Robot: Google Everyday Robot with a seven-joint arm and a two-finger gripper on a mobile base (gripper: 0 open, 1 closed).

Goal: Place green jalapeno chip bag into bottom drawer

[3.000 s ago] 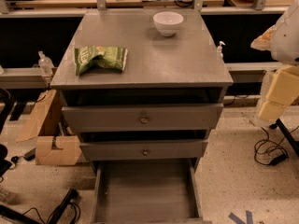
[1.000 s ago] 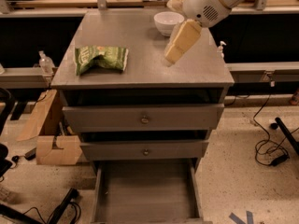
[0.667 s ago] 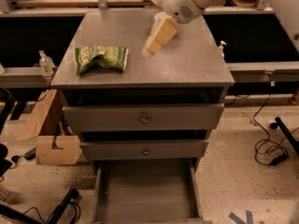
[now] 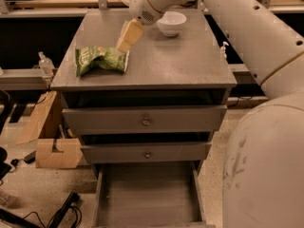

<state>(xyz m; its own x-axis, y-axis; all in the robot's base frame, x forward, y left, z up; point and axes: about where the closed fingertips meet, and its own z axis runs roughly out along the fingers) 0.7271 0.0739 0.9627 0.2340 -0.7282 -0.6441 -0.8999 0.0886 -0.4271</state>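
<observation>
The green jalapeno chip bag [image 4: 101, 59] lies flat on the left part of the grey cabinet top [image 4: 180, 61]. My gripper [image 4: 125, 41] hangs from the white arm that reaches in from the upper right. Its pale tan tip is just above the bag's upper right corner. The bottom drawer [image 4: 148, 194] is pulled out at the foot of the cabinet, a deep plain grey tray with nothing in it.
A white bowl [image 4: 171, 23] stands at the back of the cabinet top, right of the gripper. Two shut grey drawers with round knobs [image 4: 146, 121] sit above the open one. Cardboard boxes [image 4: 52, 148] and cables lie on the floor to the left. The robot's white body [image 4: 266, 165] fills the right side.
The arm has swung in from the right and across the cabinet top, past the bowl, down to the bag's right edge. The bag, the bowl and the drawers have not moved.
</observation>
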